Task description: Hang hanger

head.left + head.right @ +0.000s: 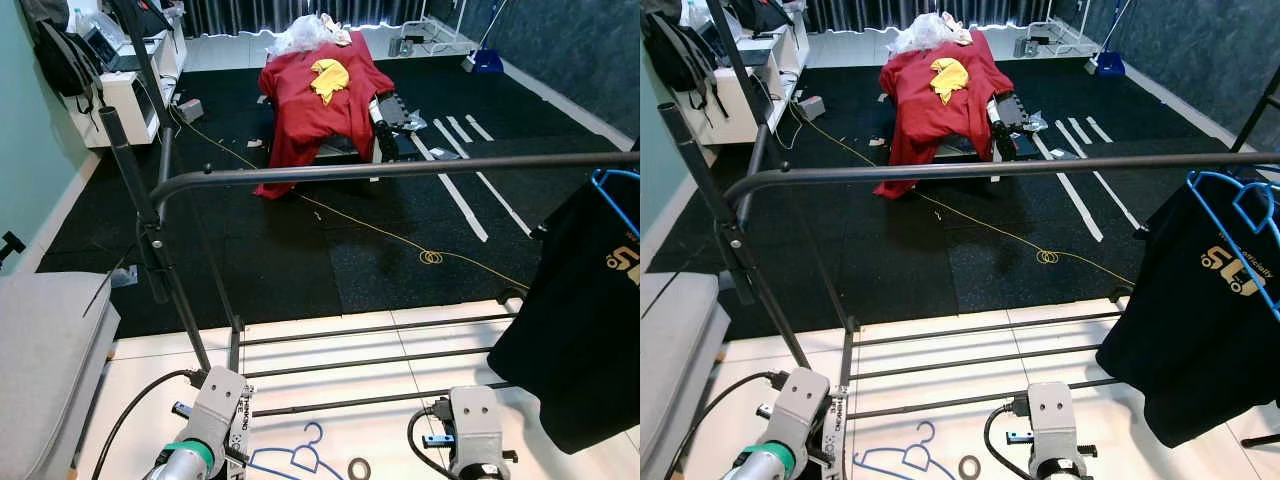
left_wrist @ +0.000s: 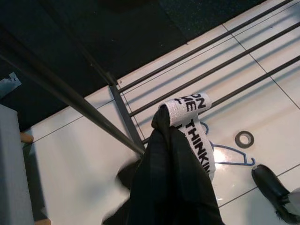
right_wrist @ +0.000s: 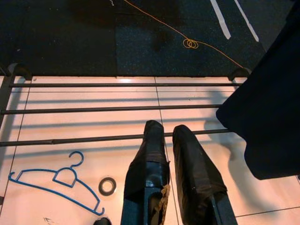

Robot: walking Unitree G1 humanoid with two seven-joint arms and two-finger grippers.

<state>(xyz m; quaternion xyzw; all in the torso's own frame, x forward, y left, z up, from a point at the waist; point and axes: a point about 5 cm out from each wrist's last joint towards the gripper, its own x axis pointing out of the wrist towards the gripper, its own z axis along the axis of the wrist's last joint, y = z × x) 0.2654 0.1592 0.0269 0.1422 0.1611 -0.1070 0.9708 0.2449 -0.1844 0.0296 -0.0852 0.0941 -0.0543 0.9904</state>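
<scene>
Lying floorward: blue hanger [image 3: 56, 185], beside left end effector.

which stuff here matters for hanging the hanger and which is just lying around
For the job:
blue hanger flat on the white floor
clothes rail
black t-shirt hanging on the rail on a blue hanger
right claw, empty

Lying about:
tape ring
orange cord
red cloth

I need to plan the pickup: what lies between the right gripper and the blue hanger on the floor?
Just the tape ring. The blue hanger lies flat on open white tile beside the left gripper, with only a small tape ring near its end.
</scene>
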